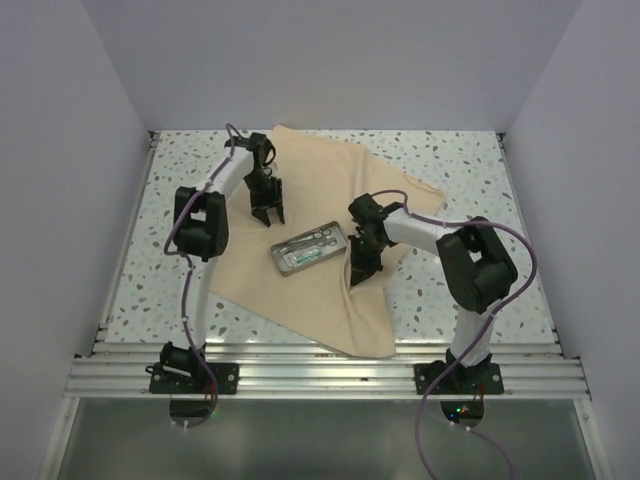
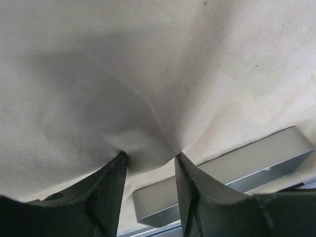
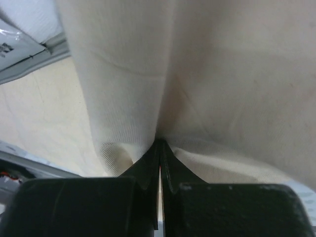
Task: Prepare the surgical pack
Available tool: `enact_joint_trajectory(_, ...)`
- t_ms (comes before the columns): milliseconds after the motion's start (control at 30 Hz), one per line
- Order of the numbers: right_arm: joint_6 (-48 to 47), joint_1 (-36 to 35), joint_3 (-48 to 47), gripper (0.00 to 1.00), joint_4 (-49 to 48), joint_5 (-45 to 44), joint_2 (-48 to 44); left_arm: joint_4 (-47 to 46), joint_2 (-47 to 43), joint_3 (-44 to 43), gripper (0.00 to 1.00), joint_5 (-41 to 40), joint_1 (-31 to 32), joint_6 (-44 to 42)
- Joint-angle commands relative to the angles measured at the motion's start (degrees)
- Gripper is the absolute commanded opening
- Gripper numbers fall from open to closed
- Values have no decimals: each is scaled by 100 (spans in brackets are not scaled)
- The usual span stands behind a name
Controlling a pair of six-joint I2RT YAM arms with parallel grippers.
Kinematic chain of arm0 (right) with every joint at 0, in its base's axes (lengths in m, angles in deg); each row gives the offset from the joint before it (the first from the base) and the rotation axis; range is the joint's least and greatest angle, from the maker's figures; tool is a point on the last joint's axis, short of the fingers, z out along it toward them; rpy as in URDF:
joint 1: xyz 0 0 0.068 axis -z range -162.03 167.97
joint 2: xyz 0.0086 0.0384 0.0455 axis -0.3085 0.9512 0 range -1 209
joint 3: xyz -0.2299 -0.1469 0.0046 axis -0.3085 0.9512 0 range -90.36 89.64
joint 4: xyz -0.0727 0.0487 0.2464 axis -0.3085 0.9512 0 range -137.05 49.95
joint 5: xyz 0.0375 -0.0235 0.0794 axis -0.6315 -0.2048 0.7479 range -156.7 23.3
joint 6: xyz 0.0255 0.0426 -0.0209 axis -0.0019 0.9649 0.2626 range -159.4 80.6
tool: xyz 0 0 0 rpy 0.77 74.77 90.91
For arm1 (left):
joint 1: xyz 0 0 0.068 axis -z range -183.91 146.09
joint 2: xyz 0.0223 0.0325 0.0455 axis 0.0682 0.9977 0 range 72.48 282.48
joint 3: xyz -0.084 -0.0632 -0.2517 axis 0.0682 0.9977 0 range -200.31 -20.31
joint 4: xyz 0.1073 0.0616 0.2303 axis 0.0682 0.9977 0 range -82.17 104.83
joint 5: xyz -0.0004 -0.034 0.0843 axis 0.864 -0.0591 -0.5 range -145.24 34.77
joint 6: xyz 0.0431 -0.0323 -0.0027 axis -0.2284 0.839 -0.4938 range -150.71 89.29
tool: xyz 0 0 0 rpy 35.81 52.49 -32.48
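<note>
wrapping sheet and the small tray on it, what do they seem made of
Wrapping sheet: looks like woven cloth, matte tan; a fine weave shows in the wrist views and it gathers into soft folds rather than sharp creases. Tray: probably metal, grey with a satin sheen on its smooth wall in the left wrist view, though painted plastic can't be ruled out.

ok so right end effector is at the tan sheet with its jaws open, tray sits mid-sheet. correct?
Not quite. The right end effector is shut, not open: the right wrist view shows its fingers closed on a raised fold of the tan sheet. The rest holds: the tray does sit mid-sheet.
</note>
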Motion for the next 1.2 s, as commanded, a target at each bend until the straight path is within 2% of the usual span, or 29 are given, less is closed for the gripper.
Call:
enact_joint_trajectory(0, 171, -231, 143, 0, 200, 368, 397, -1921, 977, 47, 49, 452, -160, -17)
enact_joint_trajectory(200, -119, -187, 196, 0, 533, -96, 265, -2316, 363, 600, 48, 163, -609, 185)
enact_joint_trajectory(333, -558, -143, -189, 2, 1095, -773, 98, -2676, -601, 1188, 48, -31, -644, 326)
enact_joint_trajectory(400, -716, -38, -427, 8, 1516, -1203, -77, -2886, -1033, 1740, 49, -285, -636, 492)
enact_joint_trajectory(533, -979, 445, -1103, 28, 2009, -1757, -394, -3019, -2262, 2533, 49, -1250, -636, 651)
enact_joint_trajectory(567, -1041, 620, -1218, 39, 2054, -1872, -420, -3107, -2457, 2709, 49, -1322, -636, 634)
enact_joint_trajectory(600, -1164, 717, -1306, 43, 2037, -1934, -429, -3256, -2651, 3058, 49, -1375, -636, 634)
enact_joint_trajectory(700, -1375, 1060, -1465, 47, 1810, -1987, -211, -3310, -3371, 3613, 50, -1587, -636, 669)
enact_joint_trajectory(833, -1762, 1114, -1562, 52, 1291, -1104, -95, -3205, -3750, 4274, 49, -1429, -618, 774)
enact_joint_trajectory(867, -1780, 1096, -1553, 55, 1142, -900, -139, -3222, -3821, 4579, 48, -1428, -609, 792)
enact_joint_trajectory(900, -1754, 1079, -1536, 64, 845, -767, -183, -3248, -3996, 4730, 48, -1428, -609, 809)
enact_joint_trajectory(1000, -1631, 974, -1702, 72, 429, -388, -245, -3494, -4260, 5311, 49, -1428, -609, 853)
enact_joint_trajectory(1167, -1719, 385, -2282, 73, 375, -624, 167, -3345, -3972, 5549, 46, -1490, -609, 889)
